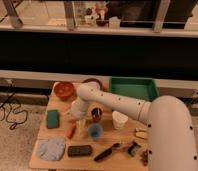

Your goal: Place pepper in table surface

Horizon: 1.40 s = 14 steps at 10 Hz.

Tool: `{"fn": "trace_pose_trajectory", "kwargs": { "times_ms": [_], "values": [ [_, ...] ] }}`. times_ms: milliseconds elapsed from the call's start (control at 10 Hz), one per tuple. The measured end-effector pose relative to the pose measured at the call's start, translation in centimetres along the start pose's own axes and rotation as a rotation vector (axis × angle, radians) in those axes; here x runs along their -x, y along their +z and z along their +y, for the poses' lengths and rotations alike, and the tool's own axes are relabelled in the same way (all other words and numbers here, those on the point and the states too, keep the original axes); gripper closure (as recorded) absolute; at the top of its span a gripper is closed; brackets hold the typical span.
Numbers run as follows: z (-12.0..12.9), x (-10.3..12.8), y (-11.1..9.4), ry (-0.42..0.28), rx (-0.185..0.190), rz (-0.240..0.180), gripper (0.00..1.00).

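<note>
The pepper [71, 131] is a small orange-red piece lying on the wooden table [59, 132], left of centre. My gripper [80, 125] hangs at the end of the white arm [117, 102], pointing down, just right of the pepper and slightly above it. I cannot tell whether it touches the pepper.
On the table are a red bowl [64, 90], a green bin [133, 89], a green sponge [53, 119], a dark can [96, 114], a blue cup [95, 131], a white cup [120, 120], a grey-blue cloth [51, 149], a black block [79, 150] and a black utensil [107, 151].
</note>
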Motion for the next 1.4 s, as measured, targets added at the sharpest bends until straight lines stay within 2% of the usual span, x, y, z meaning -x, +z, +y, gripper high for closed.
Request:
{"fn": "trace_pose_trajectory", "kwargs": {
  "times_ms": [500,700,900,1400],
  "values": [
    [-0.1,0.2,-0.1,-0.008,-0.009,0.005,0.20],
    [-0.1,2.2,-1.3,-0.050,-0.060,0.021,0.20],
    [-0.2,4.6,-3.2,-0.091,-0.095,0.039,0.20],
    [-0.2,4.9,-3.4,-0.097,-0.097,0.041,0.20]
  ]
}}
